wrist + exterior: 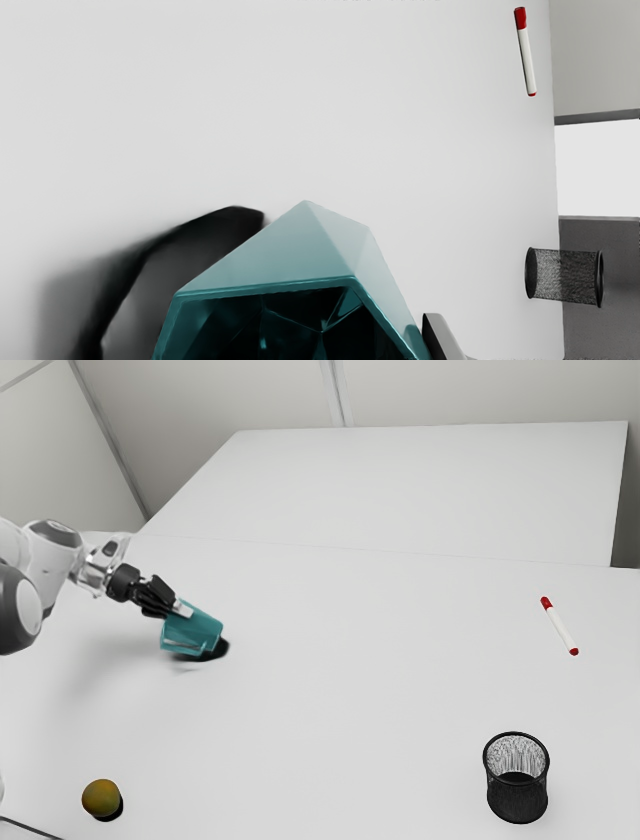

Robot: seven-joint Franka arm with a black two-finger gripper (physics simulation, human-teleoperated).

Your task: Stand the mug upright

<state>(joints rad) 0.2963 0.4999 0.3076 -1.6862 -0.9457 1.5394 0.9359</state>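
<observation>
The black gripper (178, 608) reaches in from the exterior view's left, against the upper side of the teal mug (196, 632). In that view the mug is tilted, with a dark shadow beside and under its lower end. The wrist view has the faceted mug (280, 265) close up, its dark hollow mouth facing my hand. Part of the gripper (442, 335) stands right alongside the mug's outer wall near the rim. How my gripper holds or meets the mug's other side is hidden, and I cannot tell if the mug touches the table.
On the white table (340, 660) a marker with red ends (560, 627) lies toward the exterior view's right. A black mesh cup (517, 778) stands nearer the camera on that side. A yellow-brown ball (101, 798) rests at the exterior view's lower left.
</observation>
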